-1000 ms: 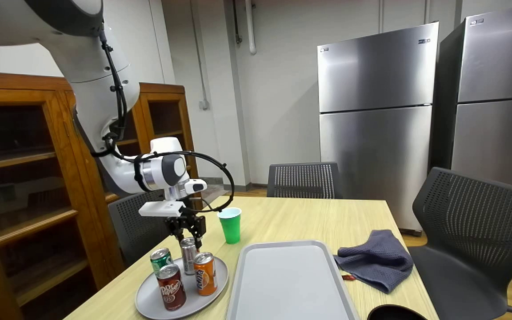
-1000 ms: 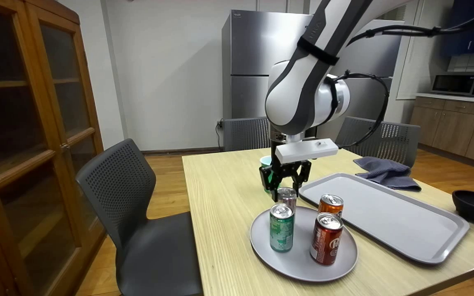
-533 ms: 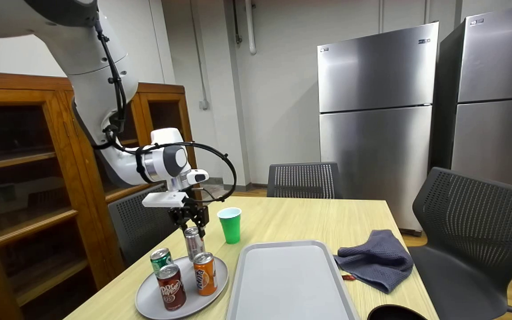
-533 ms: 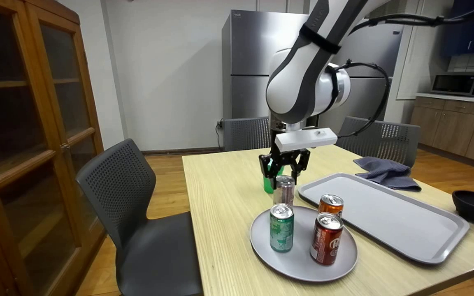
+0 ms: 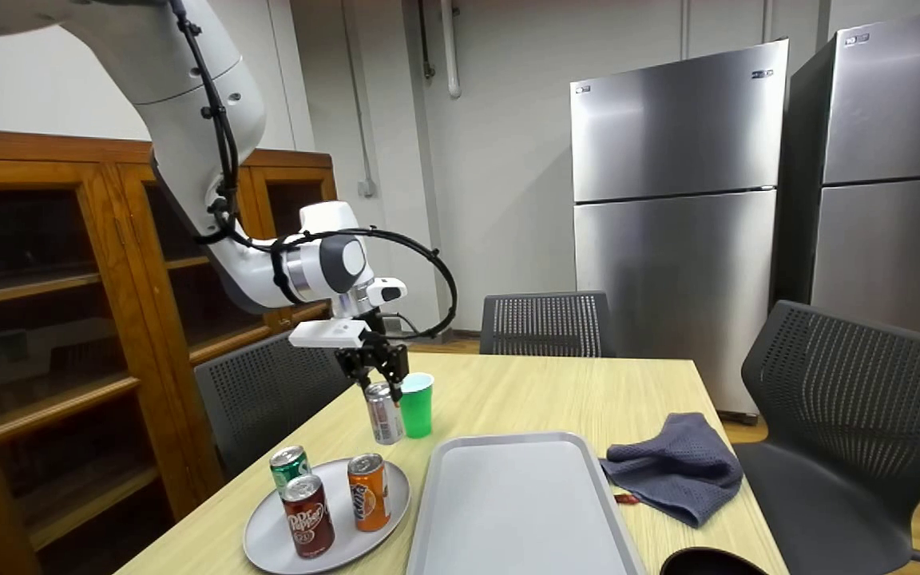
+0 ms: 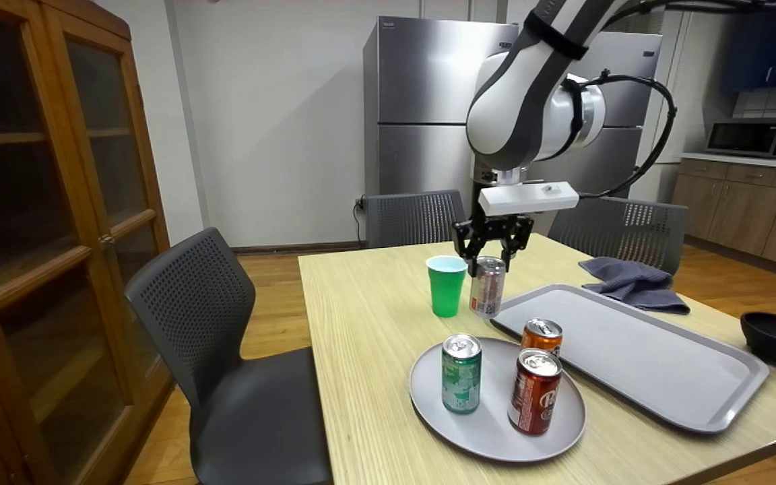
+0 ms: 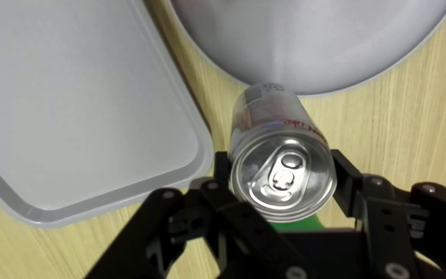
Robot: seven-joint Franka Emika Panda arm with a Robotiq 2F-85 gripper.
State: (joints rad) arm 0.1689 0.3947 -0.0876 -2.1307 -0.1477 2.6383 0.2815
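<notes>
Wooden cabinets point(image 5: 45, 335) are seen at the left in an exterior view, and beside them a dark chair point(image 5: 268, 391) is placed at a pale table point(image 5: 556, 391). On the table's near left, a round grey plate point(image 5: 267, 531) is occupied by a green can point(image 5: 288, 465), a Dr Pepper can point(image 5: 308, 519) and an orange can point(image 5: 369, 493), all upright. Farther back, a silver can point(image 5: 386, 419) is grasped in the gripper point(image 5: 382, 390), slightly tilted, near the plate's far edge; it is clear of the table. Just right of it, a green cup point(image 5: 418, 411) is set. Next, a grey tray point(image 5: 524, 511) is laid flat, then a crumpled dark cloth point(image 5: 680, 471) and, nearer, a black bowl point(image 5: 709, 564). At the far right, steel refrigerators point(image 5: 676, 263) are seen.
</notes>
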